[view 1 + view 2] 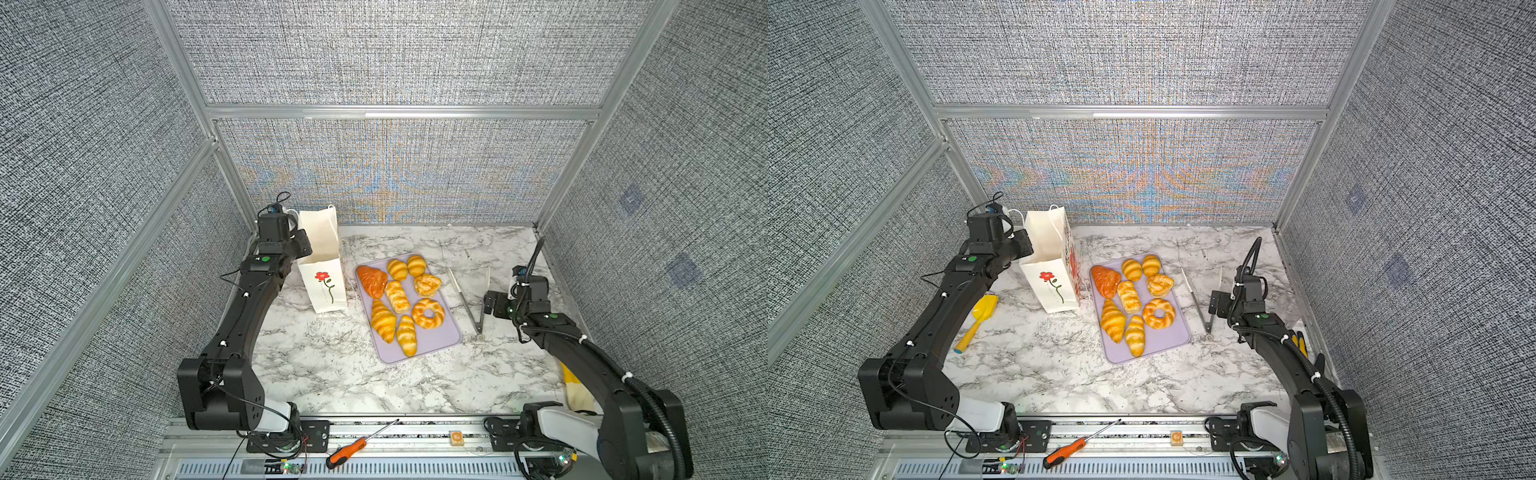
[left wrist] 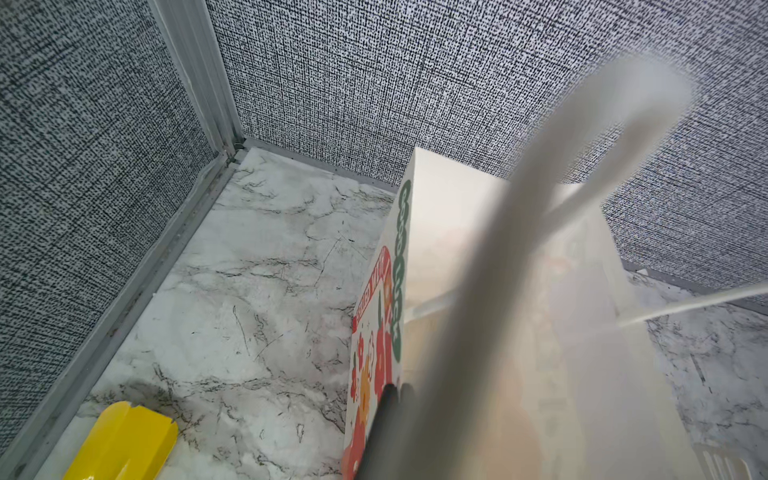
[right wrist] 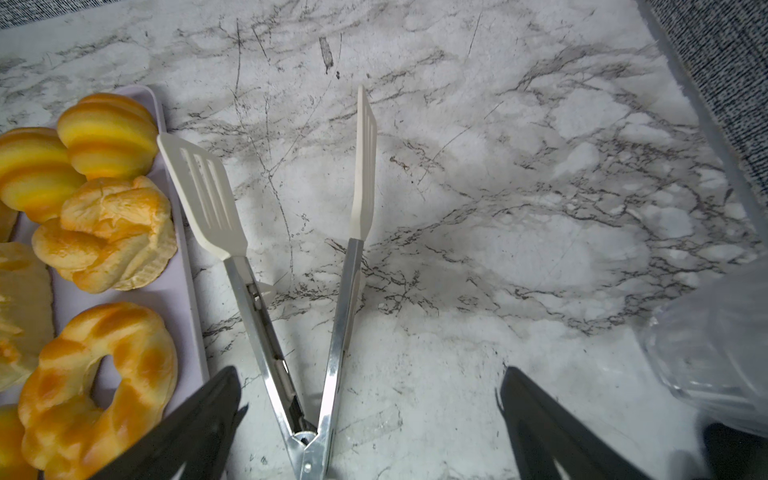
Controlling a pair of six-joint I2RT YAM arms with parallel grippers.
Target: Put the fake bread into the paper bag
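Bread check: eight glossy golden and reddish-brown pieces of fake bread [image 1: 398,296] lie on the lavender rectangular tray [image 1: 440,338]. The tall white flower-printed paper bag [image 1: 323,286] stands upright left of it on the marble worktop [image 1: 332,374]. My left pincer [image 2: 395,392] is clenched on the bag's rim. My right pincer [image 3: 369,374] is released, its fingers either side of the white-tipped steel tongs [image 3: 338,324].

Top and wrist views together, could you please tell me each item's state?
paper bag: upright, mouth open.
fake bread: all eight on the tray.
tongs: lying spread open.
left gripper: shut on the paper bag's rim.
right gripper: open, at the tongs, not gripping.
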